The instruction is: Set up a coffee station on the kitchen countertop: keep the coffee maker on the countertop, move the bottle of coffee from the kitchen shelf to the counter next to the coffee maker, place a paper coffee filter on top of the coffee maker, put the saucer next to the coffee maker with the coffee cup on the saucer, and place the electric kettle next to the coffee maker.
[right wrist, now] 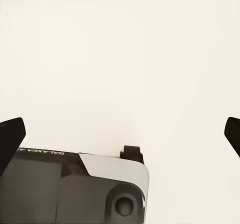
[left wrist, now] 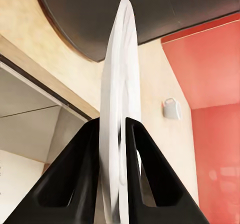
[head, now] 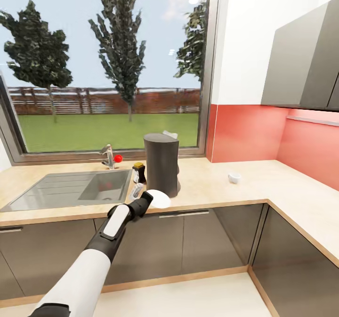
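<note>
Saucer first: the small round white plate [head: 158, 199] sits pinched on edge between the left gripper [head: 146, 201] and its two black fingers [left wrist: 75, 179], right over the front edge of the long light wood-grain countertop [head: 245, 185], just in front of the tall dark grey rounded coffee maker [head: 161, 165]. In the left wrist view the saucer [left wrist: 120, 114] stands thin and upright between the fingers, the jaws closed down tight on its rim, with the coffee maker's dark curved base [left wrist: 125, 14] close beyond it.

On top of the coffee maker lies a small white folded paper coffee filter [head: 170, 134]. Just beside the machine, on its sink side, stands the small dark bottle of coffee with the yellow lid [head: 139, 172]. The tiny white coffee cup [head: 234, 177] rests alone on the worktop, well apart from the machine toward the red-backed corner; the left wrist view catches it too [left wrist: 171, 108], handle showing.

A grey inset sink [head: 70, 190] with a metal tap [head: 109, 157] occupies the worktop's window end.

Over in the right wrist view, the right gripper [right wrist: 120, 134] has its dark fingertips [right wrist: 11, 136] spread far apart at the frame edges, nothing between them, pale surface behind.
</note>
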